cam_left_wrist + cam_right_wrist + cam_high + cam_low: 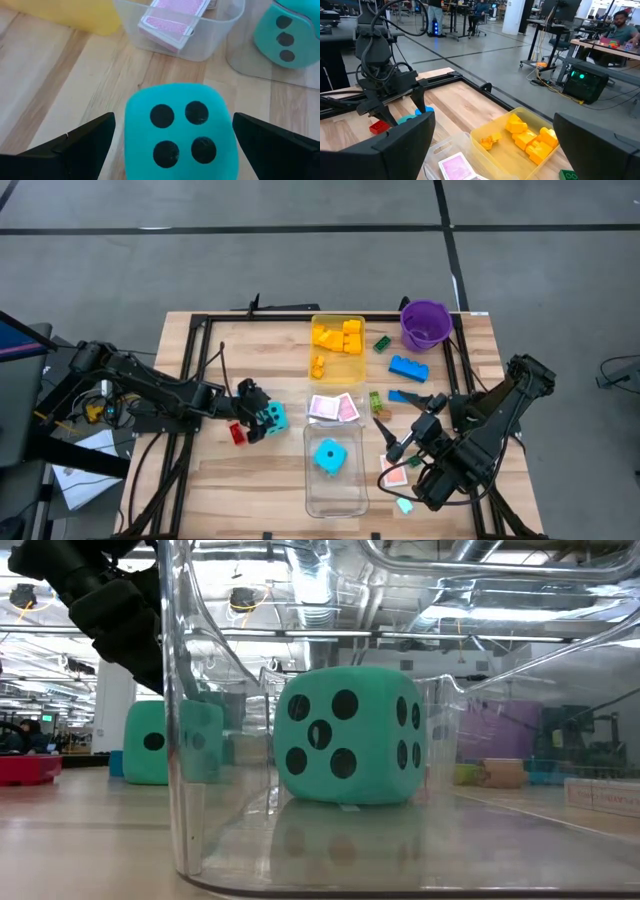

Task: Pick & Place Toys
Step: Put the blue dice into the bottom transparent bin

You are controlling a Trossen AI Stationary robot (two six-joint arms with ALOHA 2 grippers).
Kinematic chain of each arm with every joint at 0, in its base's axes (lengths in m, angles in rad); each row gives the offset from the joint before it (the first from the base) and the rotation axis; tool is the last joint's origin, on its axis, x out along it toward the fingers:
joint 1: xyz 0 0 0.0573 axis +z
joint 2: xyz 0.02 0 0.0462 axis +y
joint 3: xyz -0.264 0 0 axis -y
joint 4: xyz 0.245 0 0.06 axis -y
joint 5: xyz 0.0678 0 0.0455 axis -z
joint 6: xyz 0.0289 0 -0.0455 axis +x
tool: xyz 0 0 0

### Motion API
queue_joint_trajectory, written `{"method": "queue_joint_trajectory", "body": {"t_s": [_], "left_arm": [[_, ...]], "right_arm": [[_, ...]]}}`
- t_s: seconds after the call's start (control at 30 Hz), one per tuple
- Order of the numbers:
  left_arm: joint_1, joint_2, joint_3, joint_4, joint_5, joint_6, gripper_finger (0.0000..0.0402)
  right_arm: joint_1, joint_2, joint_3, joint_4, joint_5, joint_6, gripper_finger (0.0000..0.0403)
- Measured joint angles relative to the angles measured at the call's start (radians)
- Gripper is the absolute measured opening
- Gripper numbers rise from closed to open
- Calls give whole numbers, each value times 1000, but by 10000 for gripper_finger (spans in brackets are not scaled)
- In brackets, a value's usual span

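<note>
Straddling a cyan die (177,132) on the table, the left pincer (262,420) stands wide open, not gripping.

I see a cyan die (177,132) with black dots, a second cyan die (331,456) (same dots), pink-backed cards (333,408), yellow bricks (338,337), a red brick (237,434), a blue brick (408,367), a purple bucket (425,324).

The high view looks straight down on the whole table (250,480). The low view sits at tabletop height, seemingly pressed against the clear tray (180,790), facing the room. Both wrist views look forward past their own fingers, sharing the cyan die (175,130) and yellow tray (485,131).
</note>
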Motion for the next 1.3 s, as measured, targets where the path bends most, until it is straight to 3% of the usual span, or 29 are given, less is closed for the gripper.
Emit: {"method": "queue_joint_trajectory", "body": {"t_s": [0.63, 1.03, 1.3], "left_arm": [[0, 80, 5, 19, -13, -52, 400], [0, -27, -2, -8, -20, 27, 400], [-34, -9, -2, -23, -14, 18, 400]], "right_arm": [[0, 0, 0, 0, -4, 0, 398], [0, 0, 0, 0, -4, 0, 398], [0, 0, 0, 0, -5, 0, 398]]}}
